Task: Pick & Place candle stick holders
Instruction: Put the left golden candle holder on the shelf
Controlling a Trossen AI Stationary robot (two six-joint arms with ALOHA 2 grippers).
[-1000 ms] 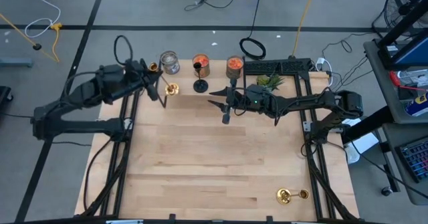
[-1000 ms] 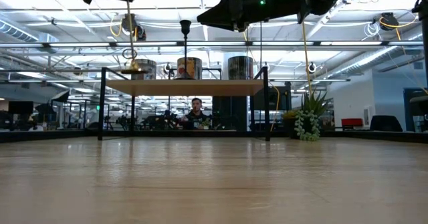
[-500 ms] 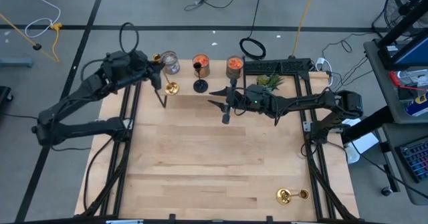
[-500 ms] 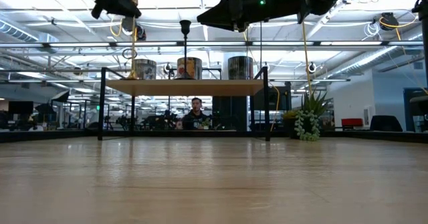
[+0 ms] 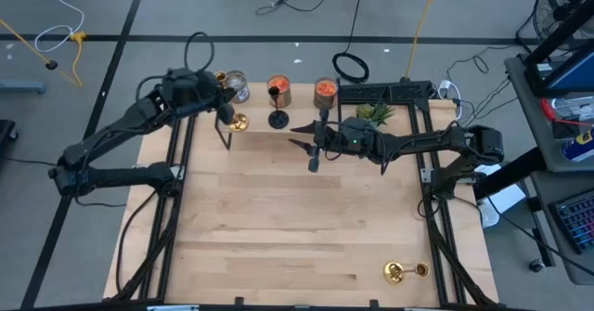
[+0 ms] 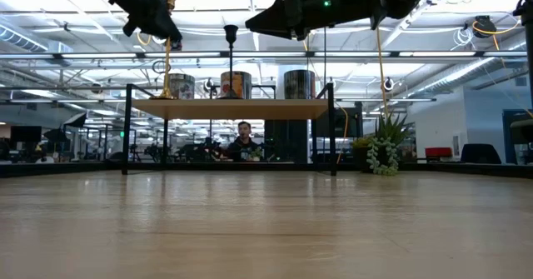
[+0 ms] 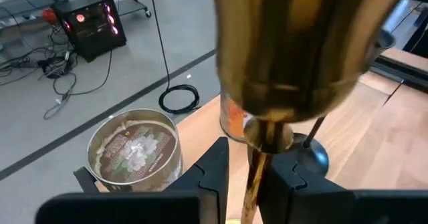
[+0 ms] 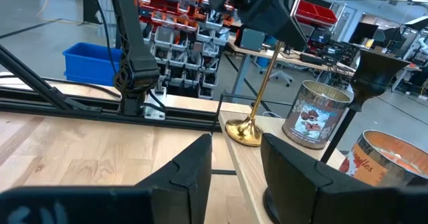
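A gold candle stick holder point(image 5: 237, 121) stands on the raised wooden shelf point(image 6: 229, 107) at the table's far edge. My left gripper point(image 5: 224, 100) is part open around its stem, and its cup fills the left wrist view point(image 7: 301, 50). A black holder point(image 5: 277, 116) stands on its base beside it on the shelf. A second gold holder point(image 5: 399, 272) lies on its side at the table's near right. My right gripper point(image 5: 311, 146) hovers open and empty in front of the shelf, and also shows in the right wrist view point(image 8: 237, 170). My left gripper has the gold holder's thin stem point(image 7: 256, 174) loose between its two fingers, just under the cup. The fingers come from the table's left and above, lying across the stem. The holder stands nearly upright with its flared base point(image 6: 166, 94) on the shelf.
Three short jars stand along the back of the shelf: a silver one point(image 5: 236, 86) and two orange ones point(image 5: 280, 90) point(image 5: 325, 90). A small green plant point(image 5: 374, 112) is at the far right. The wooden table point(image 5: 278, 218) lies open in the middle.
My left gripper has moved toward the table's far edge and a little right, and has let go of the gold holder. The holder's base has come down onto the shelf and its stem now stands nearly upright. My right arm has kept still.
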